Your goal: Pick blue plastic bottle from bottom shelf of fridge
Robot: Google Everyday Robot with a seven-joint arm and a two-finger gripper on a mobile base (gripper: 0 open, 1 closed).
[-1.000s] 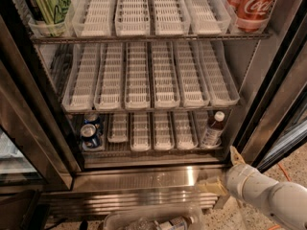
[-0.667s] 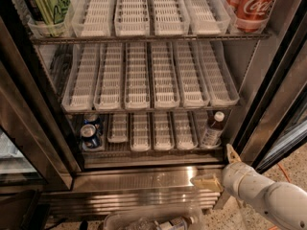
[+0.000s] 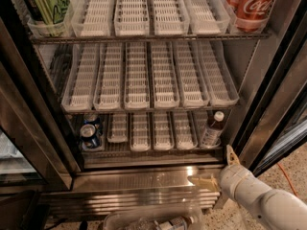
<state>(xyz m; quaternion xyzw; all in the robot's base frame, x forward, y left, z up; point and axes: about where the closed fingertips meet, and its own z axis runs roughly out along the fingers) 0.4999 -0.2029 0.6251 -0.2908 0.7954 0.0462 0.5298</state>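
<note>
Blue plastic bottle (image 3: 212,130), slim with a white cap and bluish-purple label, stands upright at the right end of the bottom shelf (image 3: 163,151) of the stainless-steel fridge (image 3: 268,80), near 4 o'clock in view.
White robot arm (image 3: 268,202) enters from 5 o'clock; its gripper (image 3: 212,166) hangs outside over the shiny steel sill (image 3: 144,178), at 6 o'clock from the bottle and apart from it, jaws spread wide, holding nothing. Short blue soda cans (image 3: 90,131) sit at the bottle's 9 o'clock.
</note>
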